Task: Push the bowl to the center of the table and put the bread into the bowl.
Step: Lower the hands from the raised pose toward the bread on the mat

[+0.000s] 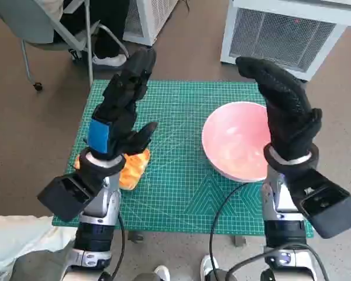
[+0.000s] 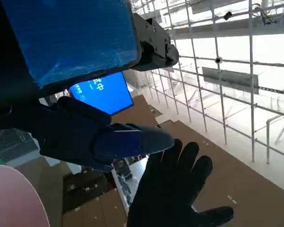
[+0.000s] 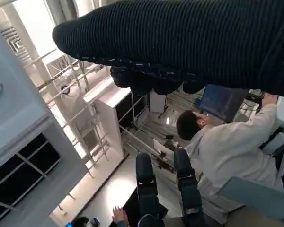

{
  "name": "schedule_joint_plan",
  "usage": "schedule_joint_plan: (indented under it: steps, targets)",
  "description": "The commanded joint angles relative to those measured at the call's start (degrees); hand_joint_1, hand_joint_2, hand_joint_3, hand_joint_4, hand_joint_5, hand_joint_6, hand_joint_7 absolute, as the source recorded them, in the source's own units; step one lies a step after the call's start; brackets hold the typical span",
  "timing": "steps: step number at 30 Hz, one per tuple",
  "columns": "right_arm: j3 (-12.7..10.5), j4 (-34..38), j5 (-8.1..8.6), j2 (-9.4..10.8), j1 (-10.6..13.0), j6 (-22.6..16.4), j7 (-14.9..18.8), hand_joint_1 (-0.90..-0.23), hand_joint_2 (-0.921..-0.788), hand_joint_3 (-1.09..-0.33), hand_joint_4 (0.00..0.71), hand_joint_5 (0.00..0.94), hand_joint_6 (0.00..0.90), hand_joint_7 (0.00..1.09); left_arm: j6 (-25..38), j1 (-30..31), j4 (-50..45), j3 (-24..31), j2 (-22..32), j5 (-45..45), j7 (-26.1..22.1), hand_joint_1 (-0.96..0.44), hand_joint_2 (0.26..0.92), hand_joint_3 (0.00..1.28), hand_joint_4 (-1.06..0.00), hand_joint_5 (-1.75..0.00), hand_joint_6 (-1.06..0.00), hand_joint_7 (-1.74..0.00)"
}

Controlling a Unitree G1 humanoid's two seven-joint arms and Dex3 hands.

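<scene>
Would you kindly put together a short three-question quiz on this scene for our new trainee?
1. True or false: the bread already lies in the bowl.
2. Which side of the green mat holds the bowl? A) the robot's left B) the robot's right C) the exact middle
3. Fill in: the left robot hand and the right robot hand both hold ______.

Key: 1 false, it lies on the mat beside the left forearm; 2 B; 3 nothing, both are raised with fingers apart.

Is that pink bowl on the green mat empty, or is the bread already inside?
Empty: the pink bowl shows bare inside; the orange bread lies outside.
</scene>
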Motion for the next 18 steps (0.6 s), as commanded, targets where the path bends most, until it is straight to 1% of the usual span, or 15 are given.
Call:
schedule_joint_plan:
  steps: [1, 11, 18]
  targets:
    - [0.1, 0.8, -0.75, 0.4, 1.3, 0.1, -0.4, -0.523, -0.921, -0.761, 0.026, 0.429, -0.001, 0.62, 0.4, 0.7, -0.9, -0.1, -0.1, -0.3, -0.2, -0.59, 0.921, 0.38, -0.18, 0.0, -0.35, 0.0]
    - [0.1, 0.8, -1.01, 0.0, 1.3, 0.1, -0.6, -0.52, -0.921, -0.765, 0.032, 0.417, -0.001, 0.62, 0.5, 0.8, -1.1, -0.1, -0.3, -0.5, -0.4, -0.58, 0.921, 0.36, -0.18, 0.0, -0.35, 0.0]
    - [-0.1, 0.5, -0.73, -0.4, 1.4, 0.3, -0.4, -0.522, -0.921, -0.772, 0.032, 0.412, -0.001, 0.62, 0.4, 0.8, -1.3, -0.1, -0.6, -0.5, -0.4, -0.59, 0.921, 0.36, -0.19, 0.0, -0.35, 0.0]
